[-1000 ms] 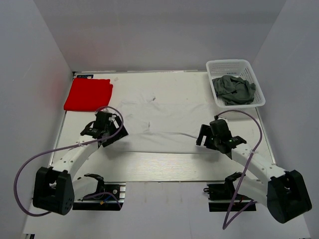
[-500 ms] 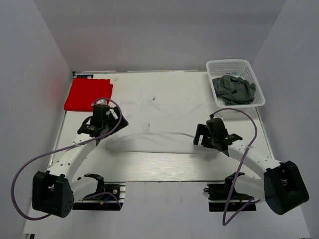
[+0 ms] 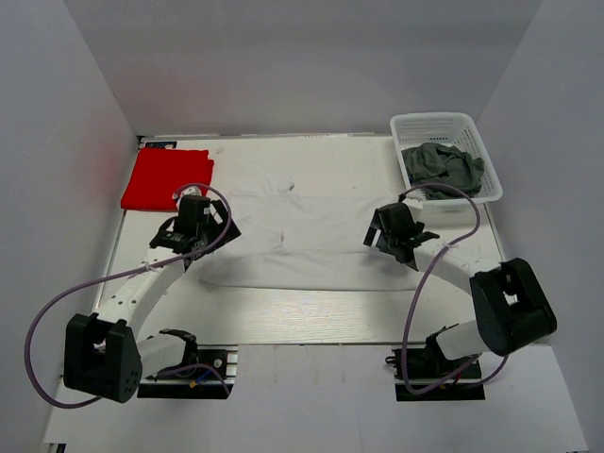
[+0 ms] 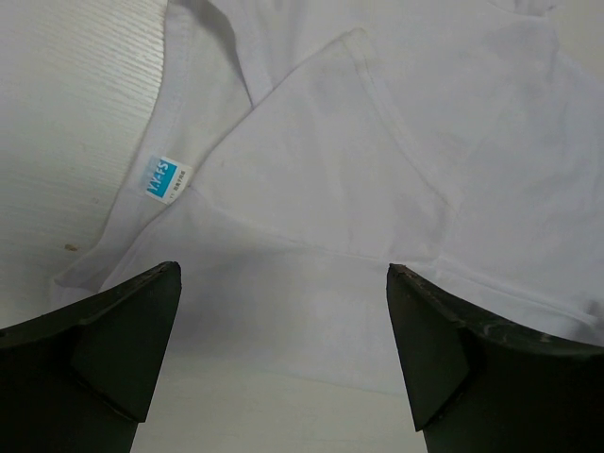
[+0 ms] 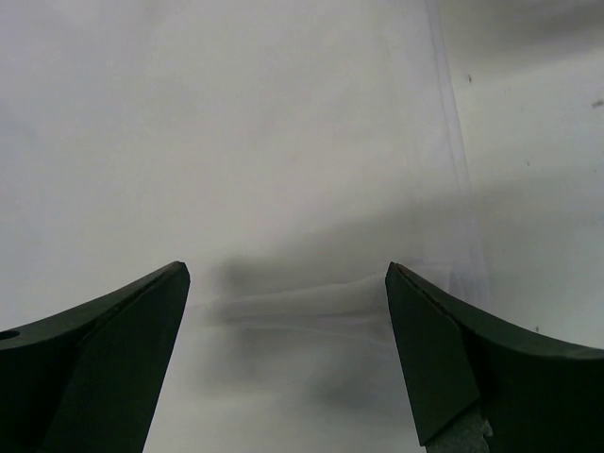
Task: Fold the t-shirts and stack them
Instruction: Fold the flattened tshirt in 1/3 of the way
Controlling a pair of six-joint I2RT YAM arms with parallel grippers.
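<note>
**Station status: both jaws spread over the white t-shirt**

1. Locate the white plain cloth t-shirt (image 3: 311, 236). It lies spread out across the middle of the pale wood-grain surface (image 3: 311, 316), with light creases in it.
2. Locate the bright red cloth t-shirt (image 3: 168, 177). It sits folded into a flat rectangle at the far left corner of the surface, apart from the white t-shirt.
3. Locate the dark grey cloth t-shirt (image 3: 444, 170). It lies crumpled inside the white plastic lattice basket (image 3: 434, 120), which stands at the far right corner.
4. Check the left arm (image 3: 142, 293). It reaches over the white t-shirt's end nearest the left edge of the surface. In the left wrist view the left jaws are spread wide, with one dark finger (image 4: 113, 349) in each lower corner. Between them you see white cloth (image 4: 425, 142), a short sleeve seam, and the neck opening with a small blue and white label (image 4: 168, 176).
5. Check the right arm (image 3: 451, 271). It reaches over the white t-shirt's end nearest the right edge. In the right wrist view the right jaws are also spread wide. A shallow wrinkle in the white cloth (image 5: 236, 142) lies between the fingers (image 5: 94, 368), and the cloth's edge runs down the right side with bare surface beyond it.
6. The left fingertips are clear of the cloth, but you cannot tell from these views whether the right pair touches it.
</note>
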